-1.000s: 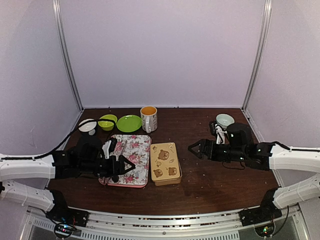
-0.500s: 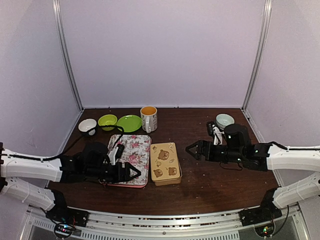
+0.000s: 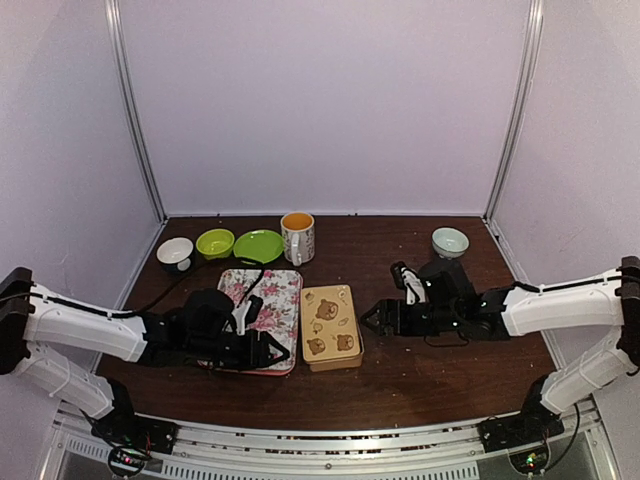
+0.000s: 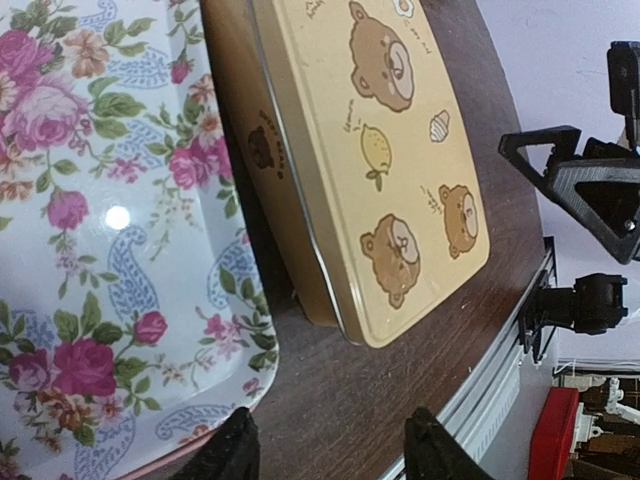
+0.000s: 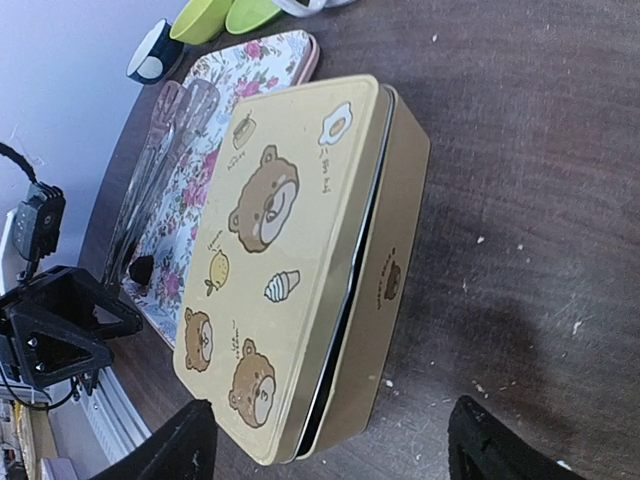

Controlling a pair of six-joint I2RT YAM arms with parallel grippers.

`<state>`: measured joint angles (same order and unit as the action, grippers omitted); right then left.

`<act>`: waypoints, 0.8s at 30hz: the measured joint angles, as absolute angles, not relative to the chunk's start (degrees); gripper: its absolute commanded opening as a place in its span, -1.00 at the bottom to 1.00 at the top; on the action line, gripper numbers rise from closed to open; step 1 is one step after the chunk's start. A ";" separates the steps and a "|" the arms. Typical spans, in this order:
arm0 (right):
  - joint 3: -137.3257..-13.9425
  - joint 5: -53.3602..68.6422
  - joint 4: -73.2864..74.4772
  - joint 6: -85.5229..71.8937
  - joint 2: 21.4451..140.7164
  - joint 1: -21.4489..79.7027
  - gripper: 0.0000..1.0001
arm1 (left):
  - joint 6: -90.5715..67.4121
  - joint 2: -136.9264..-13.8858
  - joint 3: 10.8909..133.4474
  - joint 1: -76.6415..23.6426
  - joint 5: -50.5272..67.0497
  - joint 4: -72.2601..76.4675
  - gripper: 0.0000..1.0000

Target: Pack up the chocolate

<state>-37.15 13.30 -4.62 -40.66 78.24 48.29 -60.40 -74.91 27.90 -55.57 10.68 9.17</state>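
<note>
Dark brown chocolate [image 5: 140,268] sits on the floral tray's [image 5: 255,65] near edge, roughly nine o'clock off the left pincer [image 3: 280,350], jaws apart. The right pincer [image 3: 366,320], also spread, hovers beyond the tin [image 3: 331,325], so left is nearer.

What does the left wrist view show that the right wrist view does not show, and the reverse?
Only the left wrist: part of the right hand, open. Only the right wrist: part of the left hand, open, the green dishes, and a small dark lump, possibly the chocolate, on the floral tray. Both: the bear tin and that tray.
</note>
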 measured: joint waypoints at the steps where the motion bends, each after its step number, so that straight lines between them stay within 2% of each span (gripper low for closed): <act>1: -37.15 13.89 -4.84 -40.58 79.07 48.45 0.55 | -60.40 -75.77 28.53 -55.57 10.94 9.50 0.02; 13: -37.15 20.23 -10.98 -42.02 86.78 50.41 0.48 | -61.06 -86.21 34.37 -55.57 15.03 14.90 -0.06; 20: -36.97 21.06 -13.61 -42.96 87.96 50.52 0.49 | -62.52 -87.44 34.61 -55.57 15.35 15.46 -0.03; 24: -35.79 21.02 -15.55 -43.92 87.96 50.72 0.50 | -62.98 -87.44 34.61 -55.57 15.33 15.44 0.06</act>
<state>-35.79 21.02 -15.55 -43.92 87.96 50.72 -62.98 -87.44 34.61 -55.57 15.33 15.44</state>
